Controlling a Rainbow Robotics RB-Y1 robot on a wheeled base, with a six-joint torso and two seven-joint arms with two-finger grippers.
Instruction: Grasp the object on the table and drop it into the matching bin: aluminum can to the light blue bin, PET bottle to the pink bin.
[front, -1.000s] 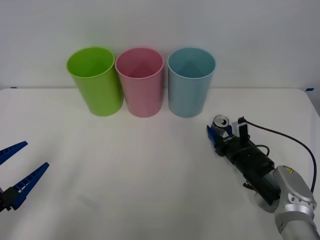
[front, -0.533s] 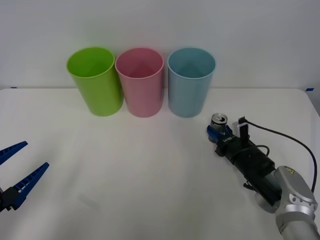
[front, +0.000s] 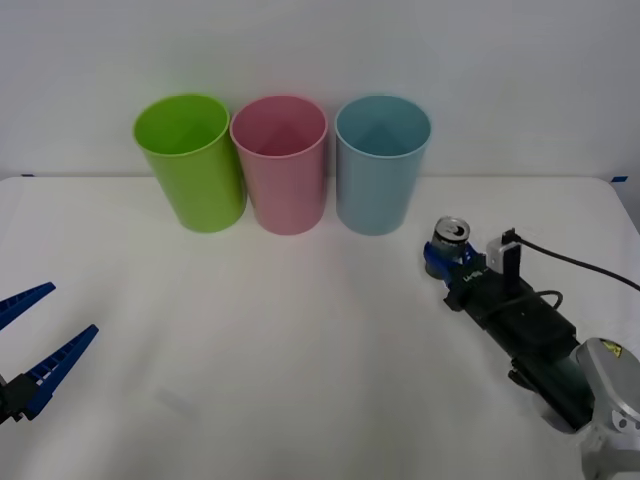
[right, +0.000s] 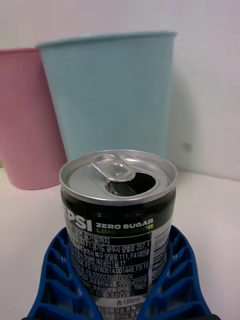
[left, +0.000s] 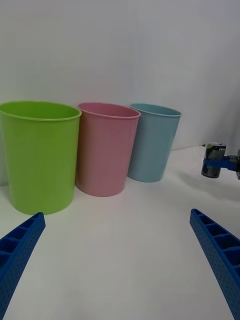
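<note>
The aluminum can (front: 451, 237) has a shiny silver top with an open pull-tab and a dark printed label (right: 118, 235). It stands upright, right of the light blue bin (front: 381, 163). My right gripper (front: 446, 260) is shut on its lower half, blue fingers (right: 55, 280) hugging both sides. In the left wrist view the can (left: 214, 159) hangs a little above the white table (front: 300, 350). The pink bin (front: 280, 163) stands left of the blue one. My left gripper (front: 45, 335) waits open at the table's left front.
A lime green bin (front: 190, 160) stands at the left end of the row, against the white wall. A black cable (front: 580, 265) arcs from the right wrist. The table's middle is bare white surface.
The right gripper has carried the can a little to the right and slightly up. The left arm and the bins have not moved.
</note>
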